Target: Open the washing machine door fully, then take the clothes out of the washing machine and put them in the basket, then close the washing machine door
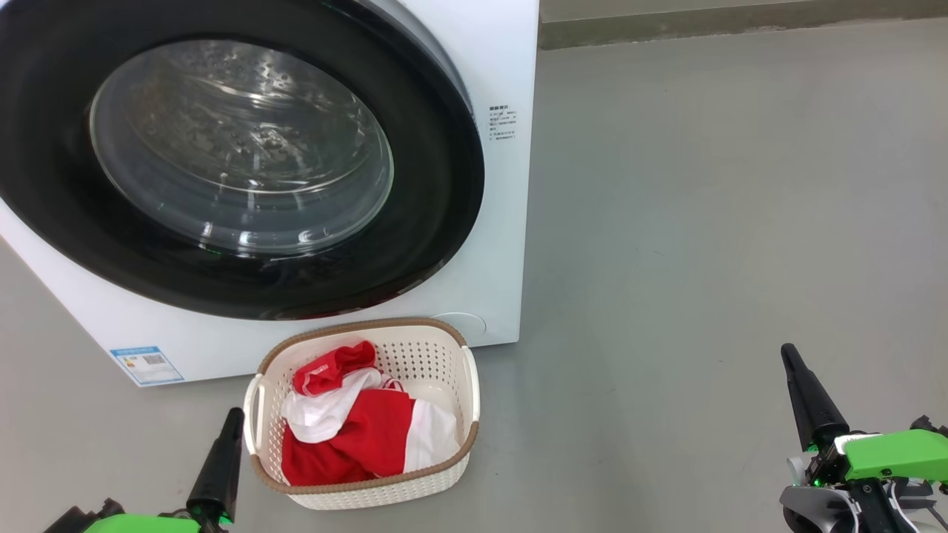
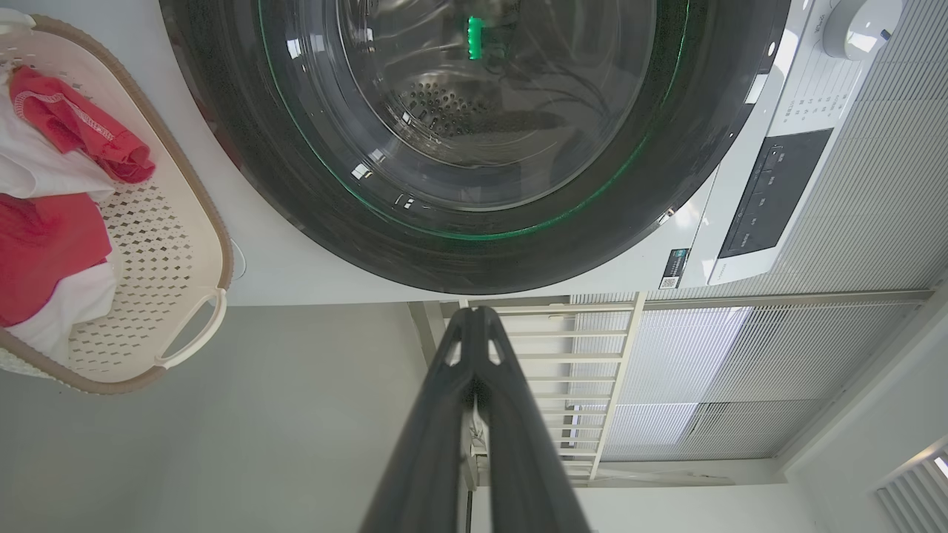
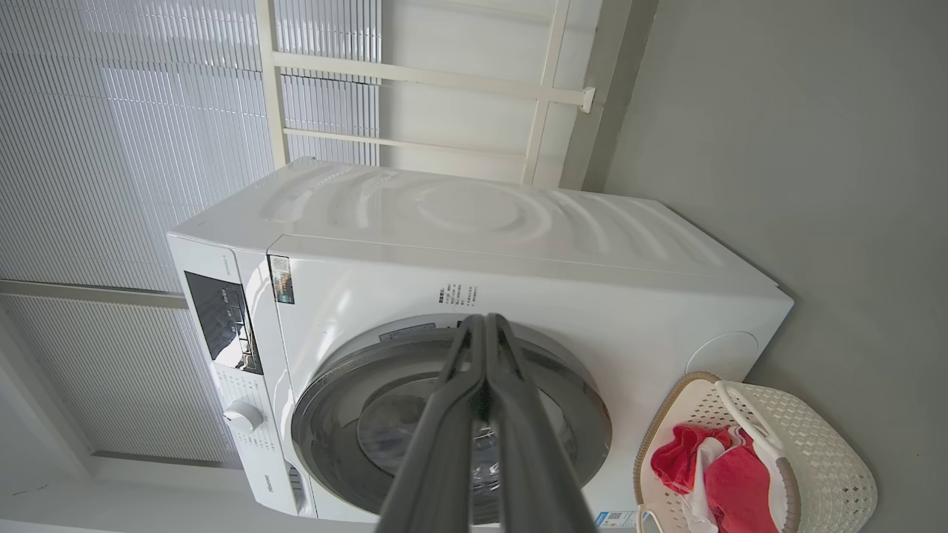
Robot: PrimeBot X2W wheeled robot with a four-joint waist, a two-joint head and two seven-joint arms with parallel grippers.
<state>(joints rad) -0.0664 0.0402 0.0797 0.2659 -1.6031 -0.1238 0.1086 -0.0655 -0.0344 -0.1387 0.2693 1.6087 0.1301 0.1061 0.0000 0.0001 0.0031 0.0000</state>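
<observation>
The washing machine (image 1: 511, 222) (image 3: 518, 252) stands white at the upper left, and its door (image 1: 437, 185) (image 2: 474, 252) (image 3: 585, 414), black-rimmed with a glass bowl, lies shut against the front. The cream basket (image 1: 444, 474) (image 2: 178, 244) (image 3: 822, 459) sits on the floor just before it. Red and white clothes (image 1: 370, 429) (image 2: 44, 252) (image 3: 729, 485) lie piled inside. My left gripper (image 1: 233, 416) (image 2: 474, 314) is shut and empty beside the basket's left handle. My right gripper (image 1: 787, 352) (image 3: 485, 320) is shut and empty, well off to the right.
Grey floor (image 1: 703, 222) spreads open to the right of the machine, up to a wall base (image 1: 740, 22) at the back. The wrist views show window blinds (image 2: 740, 370) (image 3: 111, 148) and a white rail frame behind the machine.
</observation>
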